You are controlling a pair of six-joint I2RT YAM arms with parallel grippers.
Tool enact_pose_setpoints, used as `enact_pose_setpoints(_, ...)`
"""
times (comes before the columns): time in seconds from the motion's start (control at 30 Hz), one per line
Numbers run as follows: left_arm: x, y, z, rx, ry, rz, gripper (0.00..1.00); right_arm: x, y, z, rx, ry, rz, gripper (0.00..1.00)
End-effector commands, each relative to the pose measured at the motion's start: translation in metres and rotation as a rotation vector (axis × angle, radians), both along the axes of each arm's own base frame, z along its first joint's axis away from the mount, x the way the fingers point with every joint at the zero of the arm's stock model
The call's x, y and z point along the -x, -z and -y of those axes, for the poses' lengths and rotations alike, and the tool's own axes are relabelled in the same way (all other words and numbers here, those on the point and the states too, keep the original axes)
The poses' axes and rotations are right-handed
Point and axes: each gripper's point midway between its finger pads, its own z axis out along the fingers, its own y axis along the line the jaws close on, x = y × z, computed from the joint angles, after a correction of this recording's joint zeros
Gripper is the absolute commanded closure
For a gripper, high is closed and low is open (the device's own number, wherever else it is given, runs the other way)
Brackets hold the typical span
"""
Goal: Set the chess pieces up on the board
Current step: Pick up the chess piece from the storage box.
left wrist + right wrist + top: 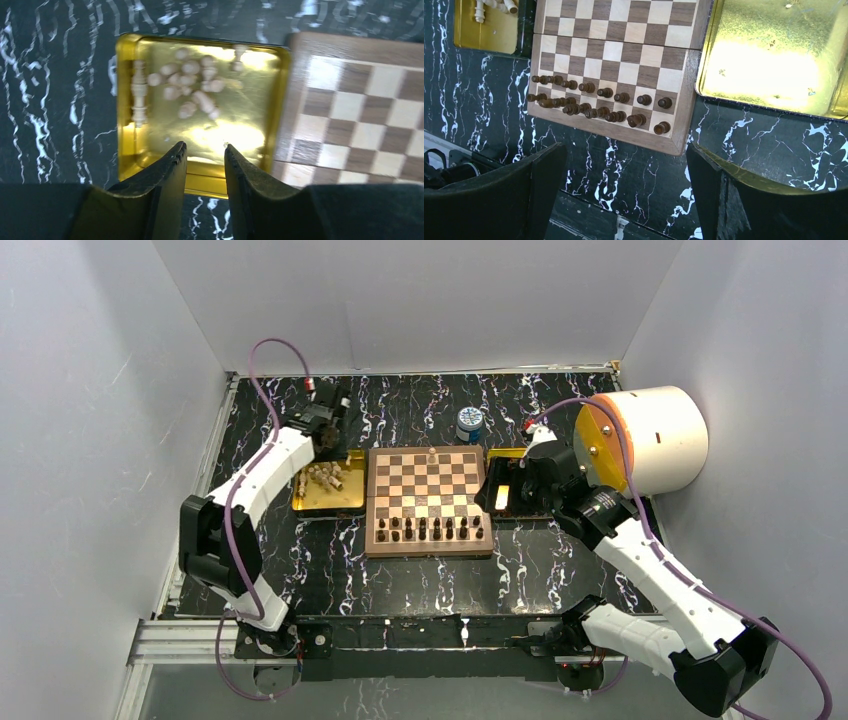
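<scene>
L fingers (167, 172) slightly apart, empty, over gold tray (127, 100); R fingers (719, 185) wide apart.

We held our left gripper (204, 146) with its fingers (169, 172) a little apart, and our right gripper (624, 150) wide open.

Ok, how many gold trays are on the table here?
2. One gold tray lies left of the board, holding loose cream chess pieces. The second tray lies right of the board. No others show.
</scene>
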Motion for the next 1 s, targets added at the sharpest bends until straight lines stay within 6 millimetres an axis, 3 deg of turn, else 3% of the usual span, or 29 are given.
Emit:
enact_pose_setpoints(0.0, -0.004, -0.006, -0.034, 0.038, -0.109, 0.065, 0.69, -0.005, -0.013, -0.005, -0.036, -0.008, 0.053, 0.01)
enact_pose_setpoints(0.13, -0.001, 0.02, -0.055, 0.049, -0.155, 0.004, 0.7, -0.005, -0.014, -0.006, -0.038, -0.011, 0.055, 0.01)
enact_pose_setpoints(0.47, 0.0, 0.065, -0.052, 0.085, -0.1, -0.09, 0.72, -0.006, -0.018, -0.005, -0.031, -0.006, 0.053, 0.02)
enact_pose_setpoints(0.97, 0.001, 0.092, -0.055, 0.049, -0.08, -0.167, 0.72, -0.007, -0.016, -0.011, -0.042, -0.012, 0.027, 0.02)
